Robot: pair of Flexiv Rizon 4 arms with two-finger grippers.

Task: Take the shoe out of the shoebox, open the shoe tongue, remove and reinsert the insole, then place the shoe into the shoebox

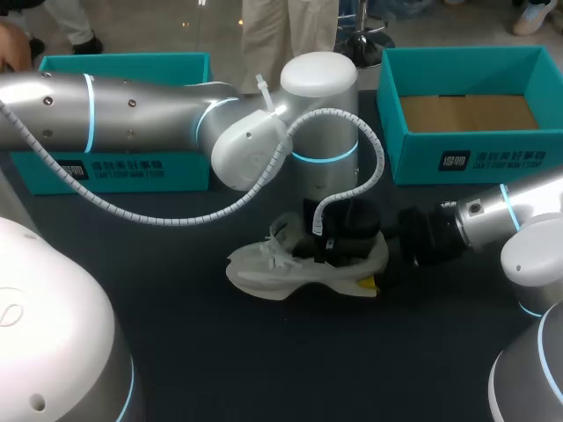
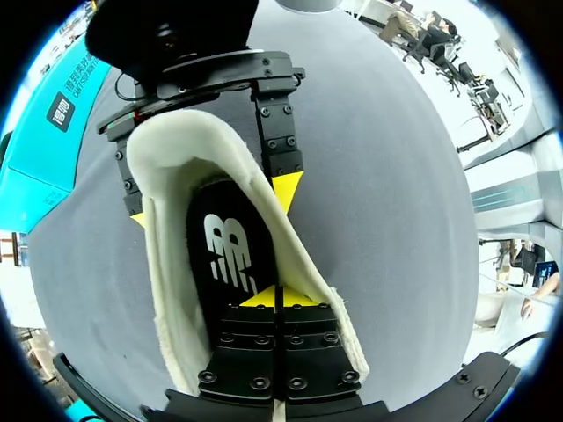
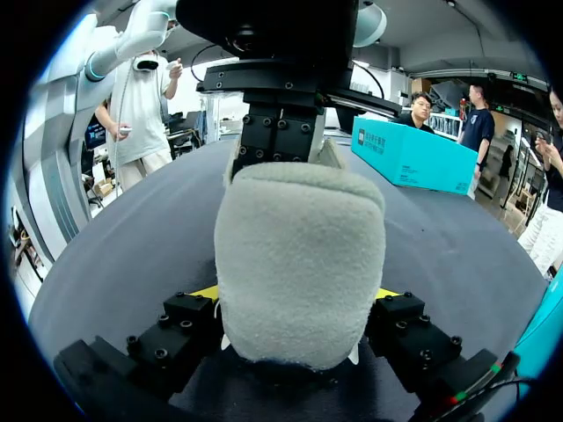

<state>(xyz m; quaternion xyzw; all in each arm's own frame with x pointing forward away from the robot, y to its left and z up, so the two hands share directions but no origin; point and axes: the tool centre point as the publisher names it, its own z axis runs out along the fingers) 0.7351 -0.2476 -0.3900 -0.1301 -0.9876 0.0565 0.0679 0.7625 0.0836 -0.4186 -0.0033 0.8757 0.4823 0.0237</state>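
The left gripper (image 2: 274, 297) points down into the shoe's opening. Its two yellow tips are pressed together with no gap showing, and they are over the black insole (image 2: 230, 251). I cannot tell whether they pinch a fold of the insole.

The right gripper (image 3: 297, 294) comes in low from the heel side with its fingers spread wide. One finger lies against each flank of the shoe (image 3: 299, 255), so the padded heel collar is clamped between them. In the left wrist view, one of the right gripper's yellow tips is against the outside of the collar on either side.

The shoe is white and stands on its sole on the dark table (image 1: 176, 352). Its toe and laces point towards my left and its heel towards my right arm (image 1: 501, 215).

The left arm (image 1: 132, 110) reaches in past the middle. Its wrist and a ribbed white hose (image 1: 374, 163) cover the shoe's middle from above.

Two open teal boxes stand at the far side of the table, well apart from the shoe. The right-hand shoebox (image 1: 493, 163) shows its brown floor. The left-hand shoebox (image 1: 114, 171) is partly hidden behind the left arm.
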